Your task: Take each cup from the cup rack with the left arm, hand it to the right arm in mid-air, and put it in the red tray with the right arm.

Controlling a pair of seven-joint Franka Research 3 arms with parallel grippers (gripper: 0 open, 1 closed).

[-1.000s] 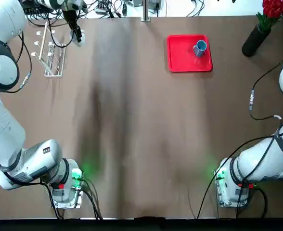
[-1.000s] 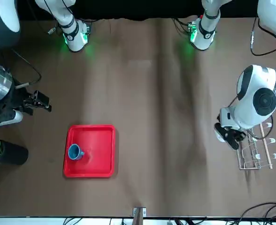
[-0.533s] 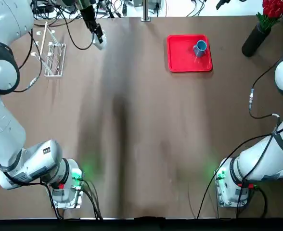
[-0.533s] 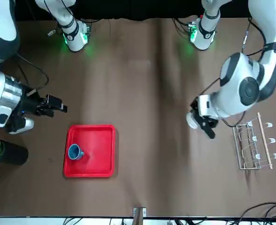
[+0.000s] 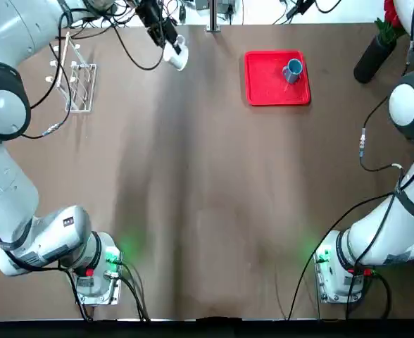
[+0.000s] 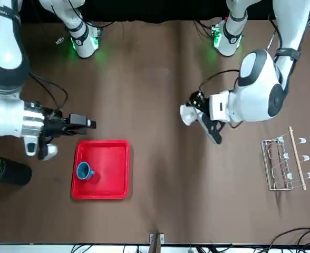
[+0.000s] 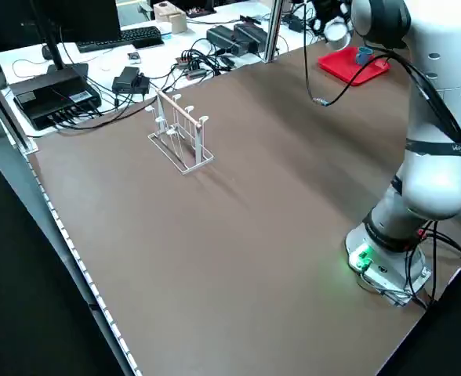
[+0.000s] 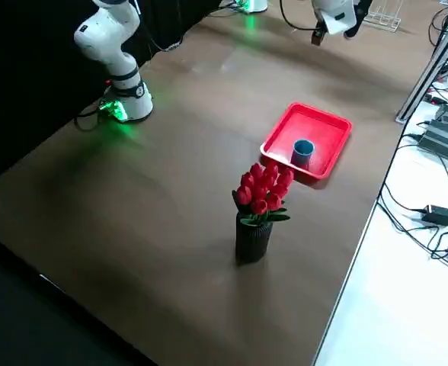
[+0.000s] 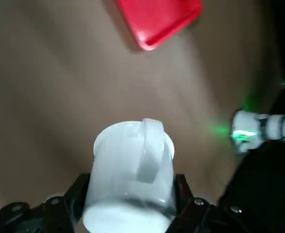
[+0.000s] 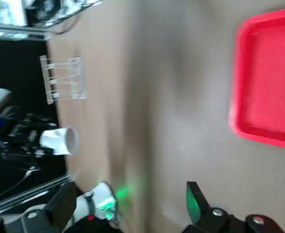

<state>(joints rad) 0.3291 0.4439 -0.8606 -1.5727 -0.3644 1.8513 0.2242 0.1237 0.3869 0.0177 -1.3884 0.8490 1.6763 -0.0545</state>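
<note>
Silvery-white wire at the upper left of the top view: the cup rack [image 5: 82, 84], with pegs tipped in white. Next, right of the rack and left of centre near the upper edge: the white cup [image 5: 176, 53], lifted clear of the table and tilted; in the left wrist view, the left gripper [image 9: 133, 179] with one finger on each side of the cup body, jaws drawn in only to cup width, with the handle outside the grasp. Farther right, in the upper right part of the top view: the red tray [image 5: 267, 77], flat on the table, and inside it, toward its right side, the blue cup [image 5: 293, 70], apparently upright. At the top edge, above the tray and only partly in frame: the right gripper [image 10: 130, 196], with jaws spread wide and nothing between them in the right wrist view. Farthest right of these, near the upper right corner: the dark vase [image 5: 374, 60] with red tulips [image 5: 393, 21], beyond the tray. Progress, as judged from this layout: blue cup delivered; white cup out of the rack and roughly midway through its course, apart from the right gripper. Remaining: mid-air handover, release by the left gripper, and placement in the tray beside the blue cup.
</note>
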